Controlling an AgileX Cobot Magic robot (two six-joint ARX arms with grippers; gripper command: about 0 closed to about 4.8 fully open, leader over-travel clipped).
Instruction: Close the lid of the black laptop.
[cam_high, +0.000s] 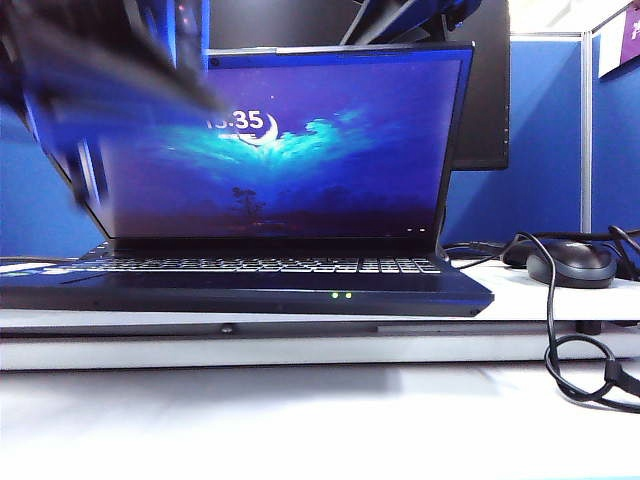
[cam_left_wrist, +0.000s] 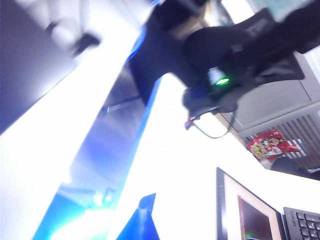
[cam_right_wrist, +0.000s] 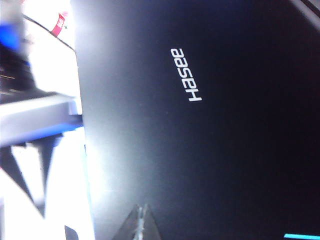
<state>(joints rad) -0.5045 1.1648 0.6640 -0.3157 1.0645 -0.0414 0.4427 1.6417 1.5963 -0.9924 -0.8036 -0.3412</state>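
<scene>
One laptop (cam_high: 250, 285), lid (cam_high: 290, 140) up, screen reads "35". Right gripper (cam_right_wrist: 140, 225) faces "Hasee" on lid back, jaws together. Left gripper (cam_high: 110, 70) blurred upper left, jaws unclear.

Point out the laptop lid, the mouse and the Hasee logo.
lid (cam_high: 300, 150): exterior view, middle of the lit screen.
mouse (cam_high: 572, 262): exterior view, top of its shell.
Hasee logo (cam_right_wrist: 186, 75): right wrist view, middle of the white lettering.
</scene>
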